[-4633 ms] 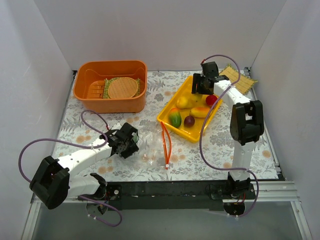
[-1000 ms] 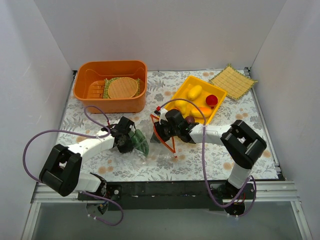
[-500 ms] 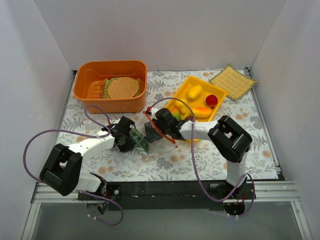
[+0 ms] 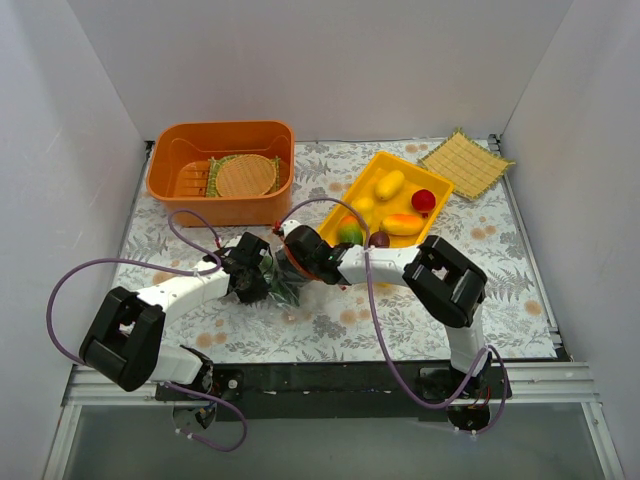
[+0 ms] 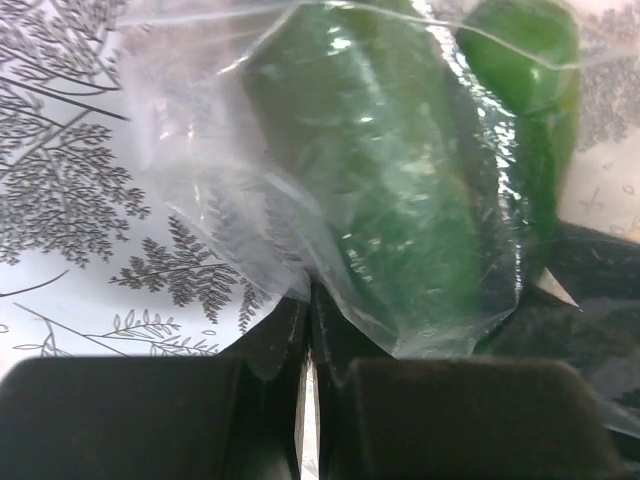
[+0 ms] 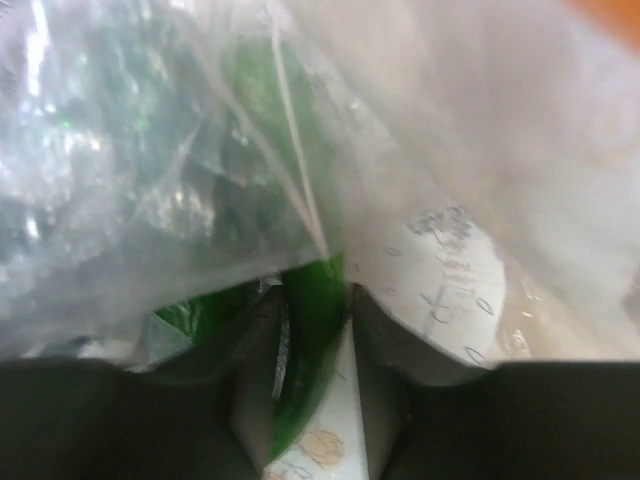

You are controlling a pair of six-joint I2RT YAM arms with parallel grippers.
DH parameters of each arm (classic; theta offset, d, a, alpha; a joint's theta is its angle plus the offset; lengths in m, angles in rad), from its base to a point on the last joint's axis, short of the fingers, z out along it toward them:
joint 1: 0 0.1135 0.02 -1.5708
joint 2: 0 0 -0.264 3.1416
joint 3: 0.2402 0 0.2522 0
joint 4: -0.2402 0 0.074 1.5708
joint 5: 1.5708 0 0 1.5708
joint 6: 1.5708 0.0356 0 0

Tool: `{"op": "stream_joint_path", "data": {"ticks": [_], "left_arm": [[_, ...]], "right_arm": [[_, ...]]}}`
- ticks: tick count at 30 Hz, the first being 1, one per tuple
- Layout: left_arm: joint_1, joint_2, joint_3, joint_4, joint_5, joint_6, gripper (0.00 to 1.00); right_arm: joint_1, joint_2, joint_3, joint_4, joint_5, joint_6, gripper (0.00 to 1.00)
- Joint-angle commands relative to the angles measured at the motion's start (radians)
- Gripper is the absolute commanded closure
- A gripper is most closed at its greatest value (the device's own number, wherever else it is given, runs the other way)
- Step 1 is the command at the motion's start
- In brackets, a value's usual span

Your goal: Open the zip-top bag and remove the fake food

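Two grippers meet on the zip-top bag (image 5: 230, 200), which lies on the worktop (image 4: 500, 290) a little left of centre, nearer the near edge than the far one.

Left gripper (image 5: 308, 350): jaws clenched on a fold of bag film, holding it to the worktop.

Right gripper (image 6: 312, 310): jaws flank a green fake vegetable (image 5: 400, 200) closely and look clamped on it. Whether film lies between pad and piece I cannot tell. In the left wrist view the piece shows under crinkled plastic, so it is not yet clear of the bag.

Yellow tray (image 4: 412, 172), toward the far right corner, holds several fake food pieces (image 4: 400, 224): yellow, red, orange, green-red, dark purple.

Step in hand (judgement): extraction of one of at least two green pieces still in the bag; task not yet near its end.

Next move (judgement): left holds its pinch as anchor while right draws the piece away toward the tray. If the film is caught in the right grasp, the whole bag will drag or stretch; regrasp then.
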Motion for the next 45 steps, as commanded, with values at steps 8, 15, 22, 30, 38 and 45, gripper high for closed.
{"op": "stream_joint_path", "data": {"ticks": [8, 15, 22, 30, 38, 45], "left_arm": [[0.017, 0.0, 0.003, -0.122, -0.271, -0.027, 1.0], [0.019, -0.003, 0.04, -0.145, -0.363, -0.013, 1.0], [0.019, -0.013, 0.051, -0.145, -0.374, 0.004, 1.0], [0.019, -0.003, 0.043, -0.14, -0.358, -0.001, 1.0], [0.019, -0.014, 0.037, -0.13, -0.337, 0.002, 1.0], [0.019, -0.032, 0.043, -0.111, -0.308, 0.04, 1.0]], "right_arm": [[-0.042, -0.218, -0.068, -0.166, -0.019, -0.035, 0.85], [-0.071, -0.292, -0.034, -0.255, -0.151, -0.063, 0.86], [-0.095, -0.35, -0.084, -0.266, -0.119, -0.061, 0.91], [-0.098, -0.504, -0.178, -0.212, -0.052, -0.049, 0.92], [-0.273, -0.571, -0.209, -0.264, 0.018, -0.029, 0.93], [-0.526, -0.45, -0.143, -0.223, 0.009, -0.03, 0.81]]}}
